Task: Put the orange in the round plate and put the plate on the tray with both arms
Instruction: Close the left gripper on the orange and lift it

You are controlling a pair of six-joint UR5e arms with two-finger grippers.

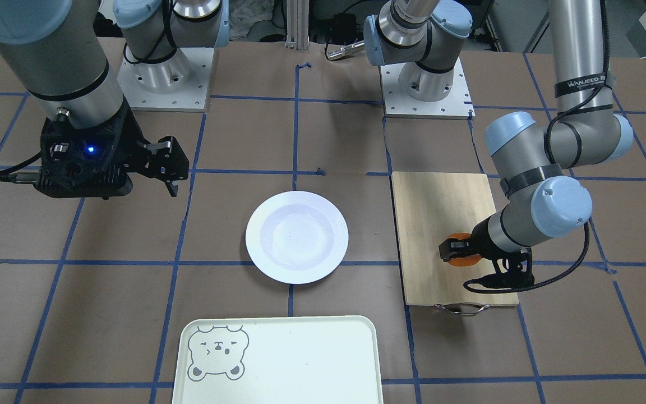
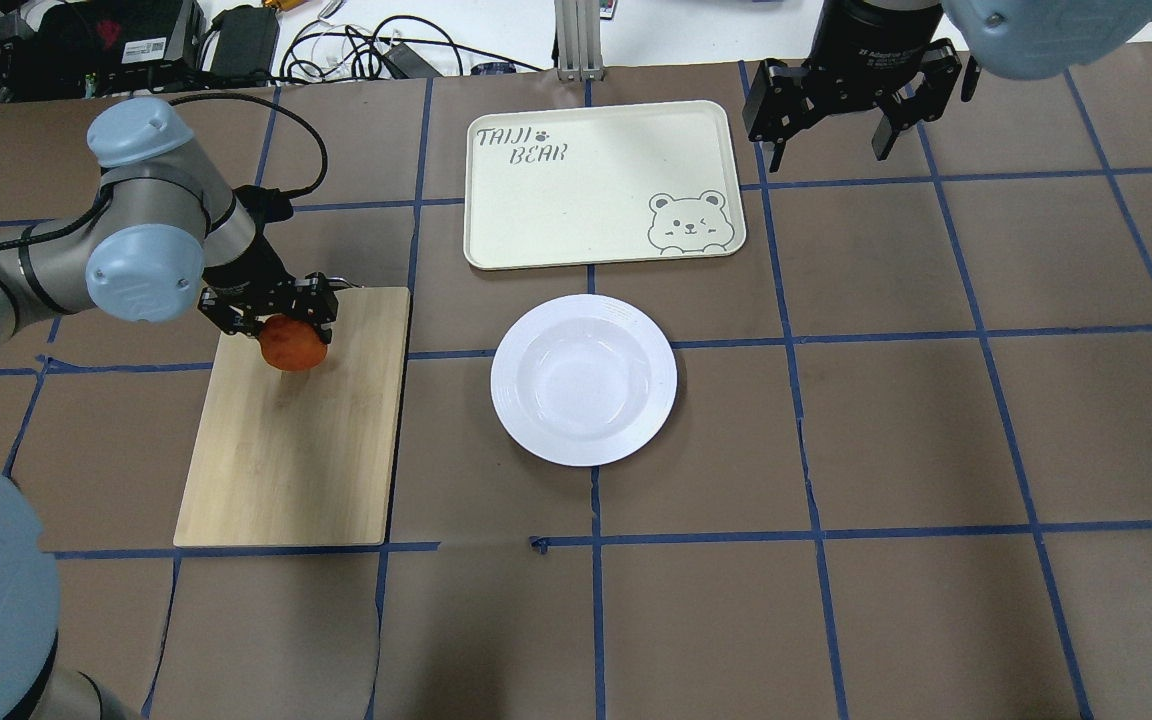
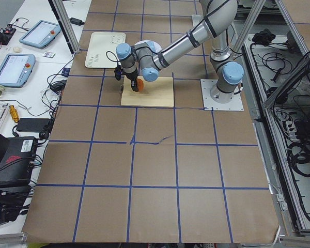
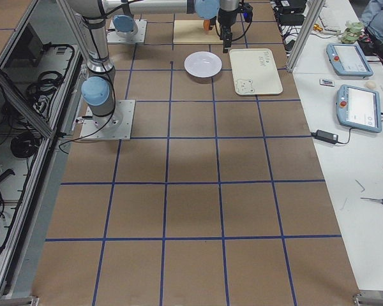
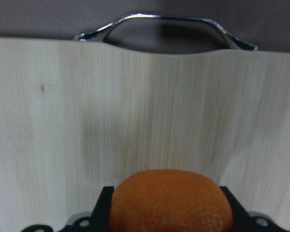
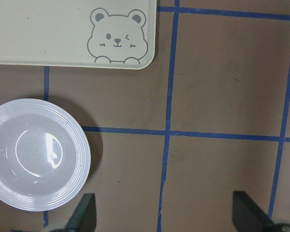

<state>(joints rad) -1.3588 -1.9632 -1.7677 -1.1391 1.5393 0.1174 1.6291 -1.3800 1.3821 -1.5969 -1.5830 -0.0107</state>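
Overhead exterior: left hand (image 2: 280,322) clasps orange (image 2: 293,348) over bamboo board (image 2: 286,455) beside round plate (image 2: 584,380)

On the desk (image 2: 936,450), the bamboo cutting board (image 2: 286,460) lies on the robot's left, its metal handle (image 1: 461,307) at the end farthest from the robot. The round plate (image 2: 584,456) sits mid-desk, apart from the board. The tray (image 2: 576,170) lies just beyond the plate, not touching it. The orange (image 2: 292,343) is over the board's far end, clasped in the left end effector (image 2: 274,322). The right end effector (image 2: 826,158) hangs beside the tray's far right corner.
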